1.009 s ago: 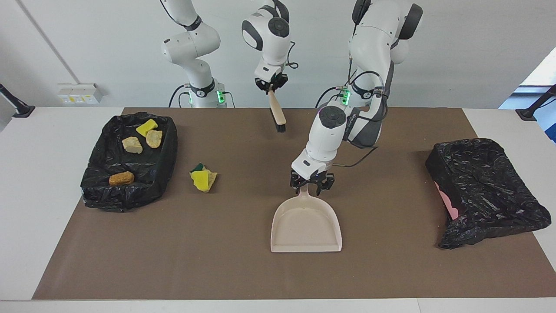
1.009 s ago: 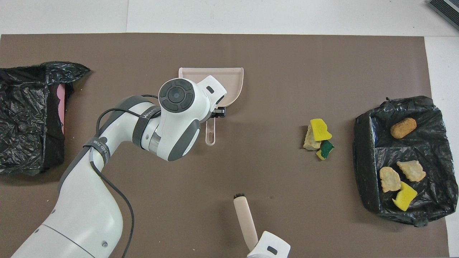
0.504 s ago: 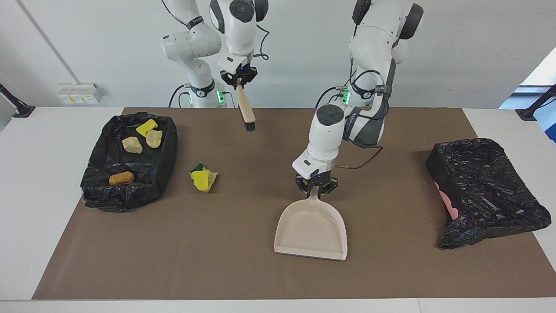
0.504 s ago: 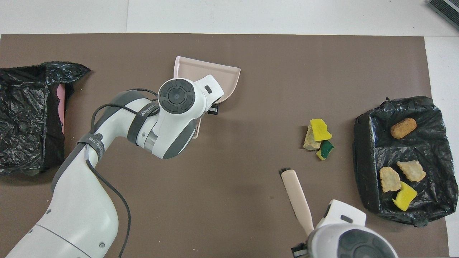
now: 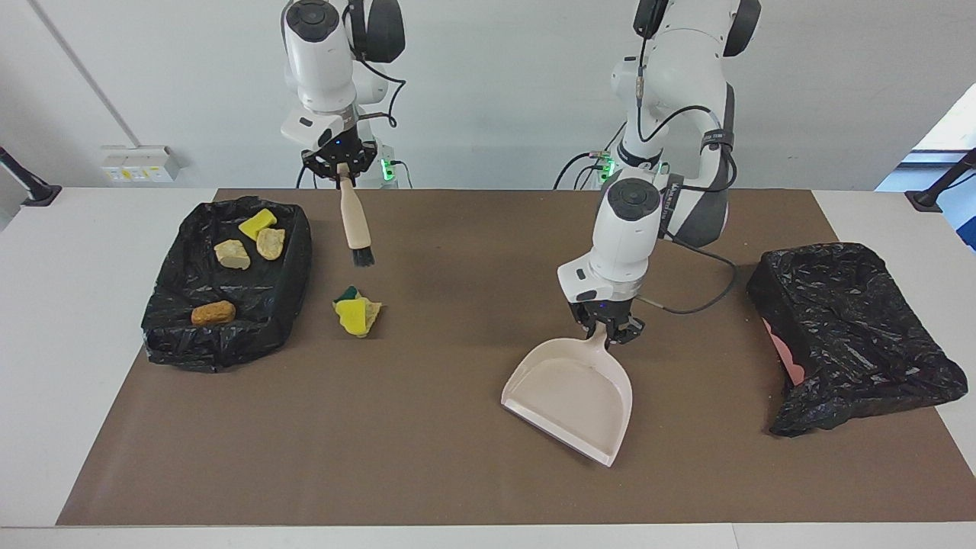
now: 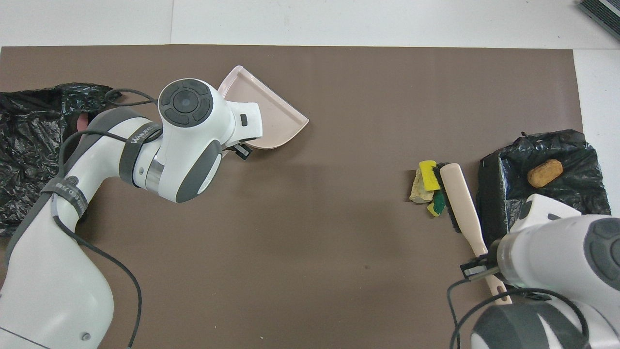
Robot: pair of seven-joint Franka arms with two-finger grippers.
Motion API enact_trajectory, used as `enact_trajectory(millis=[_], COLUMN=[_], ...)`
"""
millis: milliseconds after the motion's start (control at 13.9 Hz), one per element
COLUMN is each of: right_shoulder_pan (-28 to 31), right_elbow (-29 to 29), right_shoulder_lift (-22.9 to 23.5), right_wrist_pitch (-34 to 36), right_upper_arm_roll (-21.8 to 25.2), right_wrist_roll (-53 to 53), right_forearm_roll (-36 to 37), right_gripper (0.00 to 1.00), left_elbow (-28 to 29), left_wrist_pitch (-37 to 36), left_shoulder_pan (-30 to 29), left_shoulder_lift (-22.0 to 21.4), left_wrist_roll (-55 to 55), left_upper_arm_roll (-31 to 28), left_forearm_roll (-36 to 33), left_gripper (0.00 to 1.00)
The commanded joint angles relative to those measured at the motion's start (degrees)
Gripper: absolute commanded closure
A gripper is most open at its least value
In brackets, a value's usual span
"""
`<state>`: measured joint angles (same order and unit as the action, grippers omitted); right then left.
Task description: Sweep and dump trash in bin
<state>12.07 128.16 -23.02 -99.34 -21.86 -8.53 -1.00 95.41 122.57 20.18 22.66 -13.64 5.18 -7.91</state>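
mat (image 5: 427,473) lies bare between dustpan (image 5: 568,396) and trash (image 5: 357,314).

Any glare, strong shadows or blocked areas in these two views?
Facing view: soft shadow under the beige plastic dustpan; mild sheen on the crinkled black bin liner. Overhead view: the left arm hides the dustpan's handle, the right arm covers part of the black-lined tray.
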Motion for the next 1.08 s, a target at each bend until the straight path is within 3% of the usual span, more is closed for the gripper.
enact_trajectory(millis=[0, 288, 576, 1009], right_shoulder_pan=[1.38, 1.28, 2.08, 3.31], right_elbow=[-7.73, -10.83, -2.23, 3.33], right_shoulder_lift=[13.67, 23.71, 22.16, 17.93], right_wrist_pitch=[-3.55, -10.15, -13.77, -13.16], right_upper_arm_roll=[-0.73, -0.82, -0.82, -0.82], right_wrist_roll=[6.13, 8.70, 15.03, 15.03], right_forearm_roll=[7.20, 14.70, 14.27, 13.83], right_gripper=[1.00, 1.00, 1.00, 1.00], left_elbow=[1.79, 2.50, 4.43, 7.76], left_wrist_pitch=[-0.92, -1.45, -1.71, -1.72], left_shoulder_pan=[-0.49, -2.42, -5.59, -2.70], left_shoulder_lift=[-1.57, -1.83, -2.36, -4.37], left_wrist_roll=[-5.33, -20.09, -38.36, -38.48], left_upper_arm_roll=[0.45, 0.62, 0.71, 0.45], left_forearm_roll=[-0.79, 0.62, 7.55, 7.30], left_gripper=[1.00, 1.00, 1.00, 1.00])
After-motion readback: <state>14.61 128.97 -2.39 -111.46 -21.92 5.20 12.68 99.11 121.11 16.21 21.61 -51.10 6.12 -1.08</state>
